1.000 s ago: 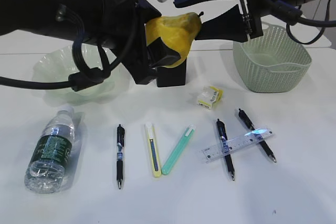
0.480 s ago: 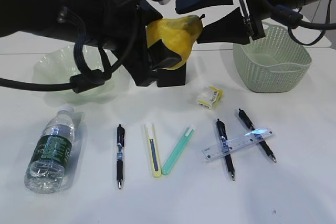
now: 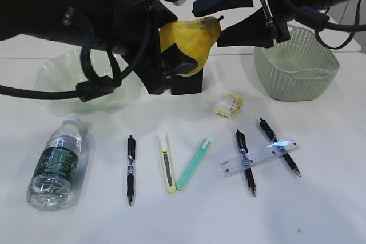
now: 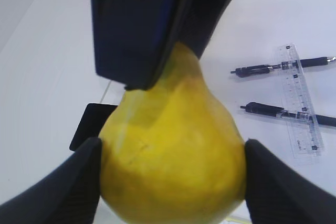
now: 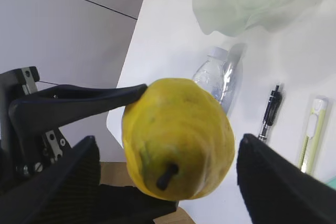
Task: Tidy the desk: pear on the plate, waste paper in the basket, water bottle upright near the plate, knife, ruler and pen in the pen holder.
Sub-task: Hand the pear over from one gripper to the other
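Note:
My left gripper (image 3: 178,54) is shut on the yellow pear (image 3: 189,38) and holds it in the air above the black pen holder (image 3: 187,86). In the left wrist view its fingers (image 4: 81,182) press both sides of the pear (image 4: 173,166). My right gripper (image 3: 207,22) stands open around the stem end, with gaps to the pear (image 5: 178,135) on both sides. On the desk (image 3: 320,210) lie the water bottle (image 3: 56,164) on its side, the waste paper (image 3: 229,106), a yellow knife (image 3: 166,167), the ruler (image 3: 258,157) and pens (image 3: 131,170).
The wavy glass plate (image 3: 54,78) sits at the back left, partly behind my left arm. The green basket (image 3: 297,67) stands at the back right. A green cutter (image 3: 193,164) lies beside the yellow knife. Two pens (image 3: 245,161) lie under the ruler.
The right gripper has edged slightly away to the right of the pear, still open. The left gripper keeps its hold on the pear, almost still.

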{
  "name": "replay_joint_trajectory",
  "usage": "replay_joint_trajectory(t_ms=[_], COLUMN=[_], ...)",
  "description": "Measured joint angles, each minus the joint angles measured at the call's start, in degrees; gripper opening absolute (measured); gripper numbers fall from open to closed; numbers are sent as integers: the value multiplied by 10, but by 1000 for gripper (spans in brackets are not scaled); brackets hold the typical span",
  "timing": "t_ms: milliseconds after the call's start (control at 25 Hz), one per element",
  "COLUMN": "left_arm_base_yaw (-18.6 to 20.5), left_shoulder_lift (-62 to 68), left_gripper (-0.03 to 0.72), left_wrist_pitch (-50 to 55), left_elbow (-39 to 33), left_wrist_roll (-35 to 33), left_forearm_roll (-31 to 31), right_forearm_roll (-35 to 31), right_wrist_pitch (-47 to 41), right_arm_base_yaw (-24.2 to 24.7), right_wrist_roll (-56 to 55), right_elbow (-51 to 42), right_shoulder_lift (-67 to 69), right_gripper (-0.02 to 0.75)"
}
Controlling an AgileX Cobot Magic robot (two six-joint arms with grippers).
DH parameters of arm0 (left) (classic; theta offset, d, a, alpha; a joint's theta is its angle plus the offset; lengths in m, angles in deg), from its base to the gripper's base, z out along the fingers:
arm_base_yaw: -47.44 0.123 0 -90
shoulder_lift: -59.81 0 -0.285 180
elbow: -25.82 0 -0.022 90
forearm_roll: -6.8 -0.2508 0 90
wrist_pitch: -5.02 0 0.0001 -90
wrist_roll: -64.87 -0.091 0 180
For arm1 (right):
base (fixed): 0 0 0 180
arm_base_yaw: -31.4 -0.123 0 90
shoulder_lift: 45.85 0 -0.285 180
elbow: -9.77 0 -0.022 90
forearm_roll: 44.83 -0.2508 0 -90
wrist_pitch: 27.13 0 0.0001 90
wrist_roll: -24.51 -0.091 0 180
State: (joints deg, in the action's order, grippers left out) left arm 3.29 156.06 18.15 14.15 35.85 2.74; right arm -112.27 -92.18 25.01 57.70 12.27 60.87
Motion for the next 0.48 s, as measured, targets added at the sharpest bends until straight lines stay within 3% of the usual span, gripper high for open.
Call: replay_joint_trajectory(t_ms=[480], left_arm_base_yaw=[0], left_shoulder_lift=[0], left_gripper=[517], left_wrist_pitch=[0], left_elbow=[0], left_wrist_roll=[0], left_forearm_roll=[0], right_forearm_roll=[2], right_wrist_pitch=[19], right_arm_base_yaw=[0], right_wrist_roll=[0], right_elbow=[53], right_shoulder_lift=[0], right_gripper=[599])
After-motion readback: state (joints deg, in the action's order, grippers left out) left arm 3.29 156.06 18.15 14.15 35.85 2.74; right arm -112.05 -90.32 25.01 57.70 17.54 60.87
